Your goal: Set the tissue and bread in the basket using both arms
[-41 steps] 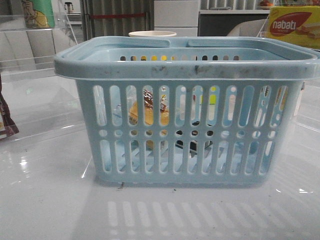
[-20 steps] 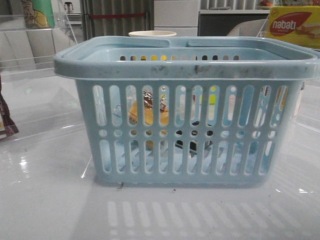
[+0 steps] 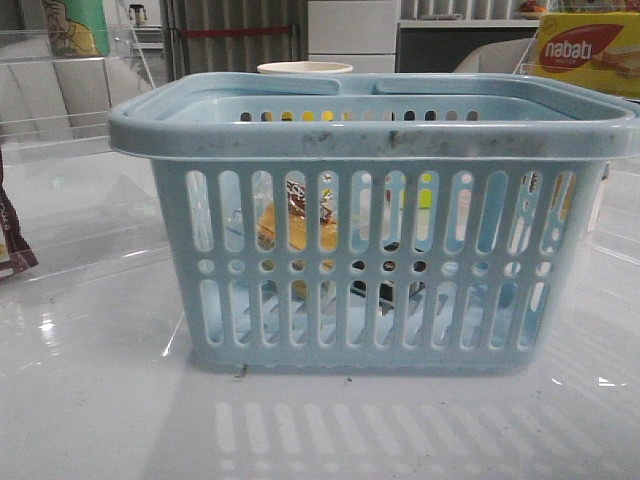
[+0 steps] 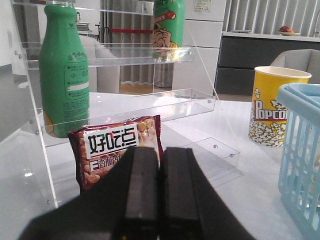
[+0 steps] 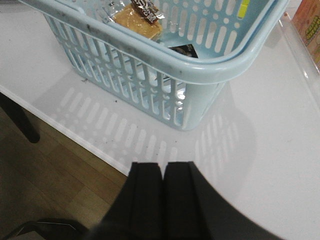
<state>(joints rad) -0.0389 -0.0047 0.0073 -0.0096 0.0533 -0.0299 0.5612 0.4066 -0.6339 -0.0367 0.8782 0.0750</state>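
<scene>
A: What sits nearest in the front view?

B: Bare white tabletop, then the basket, its long side facing the camera and running left to right. Neither arm shows there.

A: And inside it?

B: The bread shows through the slots left of centre, leaning up at a tilt. From the right wrist view its packet lies slanted near the basket's far wall. The tissue is low on the floor of the basket, right of the bread; I cannot tell which way its long axis runs.

A: The hands?

B: The right hand has its fingers pressed together, holding nothing, raised over the tabletop edge, well apart from the basket and its contents. The left hand is also closed and empty, level, facing a snack packet and a green bottle, the basket off to its side.

A: Behind that?

B: A popcorn cup beside the basket, and a nabati box.
</scene>
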